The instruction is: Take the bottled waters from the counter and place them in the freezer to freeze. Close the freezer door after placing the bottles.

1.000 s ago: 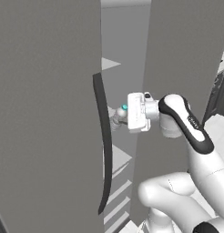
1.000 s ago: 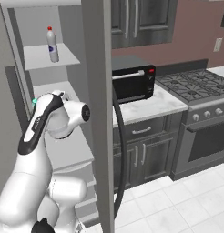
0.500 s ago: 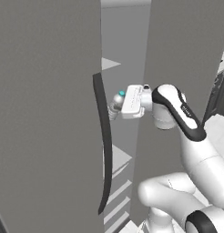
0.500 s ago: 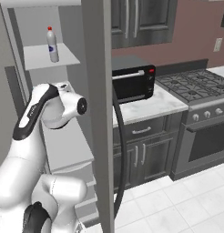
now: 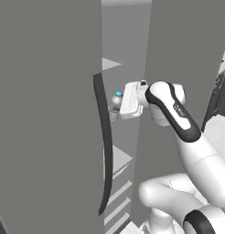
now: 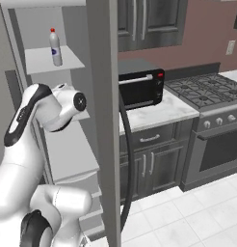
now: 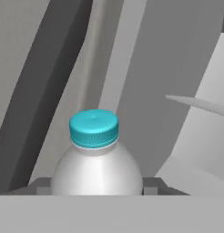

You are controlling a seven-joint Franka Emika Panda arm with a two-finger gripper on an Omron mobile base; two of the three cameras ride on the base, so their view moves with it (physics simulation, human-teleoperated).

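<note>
Claw (image 5: 115, 109) clamped on blue-capped bottle (image 5: 115, 106), beside door handle (image 5: 104, 146); red-capped bottle (image 6: 55, 47) on shelf.

Flat, even rendered light in all three views, no single visible source, no hard cast shadows. Left base view: grey freezer (image 5: 45, 114) door panels look uniform and matte, slightly soft; dim interior gap toward 12 o'clock. Right base view is brightest: marble counter (image 6: 161, 108) and floor tiles at 5 o'clock crisp, mild sheen on the oven front at 3 o'clock. Hand view: soft gradient highlight on the light-blue-capped bottle (image 7: 95, 159), edges a bit blurred, background panels smooth. No glare, no edge distortion noticeable.
</note>
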